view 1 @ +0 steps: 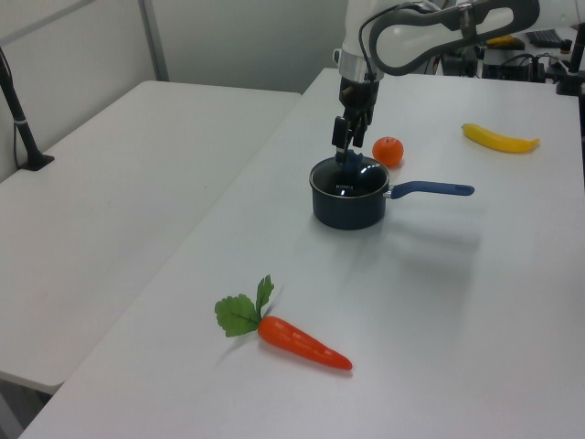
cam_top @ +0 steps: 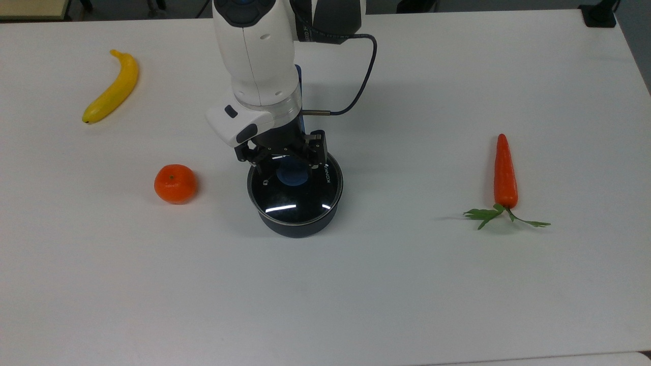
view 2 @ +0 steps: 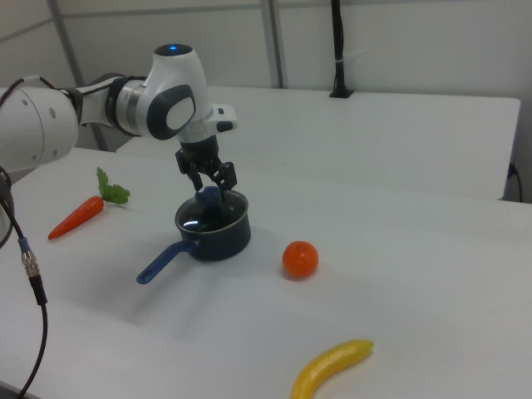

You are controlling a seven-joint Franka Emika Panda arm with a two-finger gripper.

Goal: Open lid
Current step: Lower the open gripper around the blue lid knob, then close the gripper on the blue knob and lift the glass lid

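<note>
Banana and orange lie at the top view's left on our white surface. Mid-frame, the lid sits on the saucepan; our gripper hangs over its blue knob, fingers spread, grasping nothing. Carrot lies right.

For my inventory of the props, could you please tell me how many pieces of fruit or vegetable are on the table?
3. A banana at the top view's far left, an orange left of the pan, and a carrot on the right.

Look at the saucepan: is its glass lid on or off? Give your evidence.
On. The lid sits level in the saucepan rim all round, and the open gripper straddles its blue knob without having lifted it.
</note>
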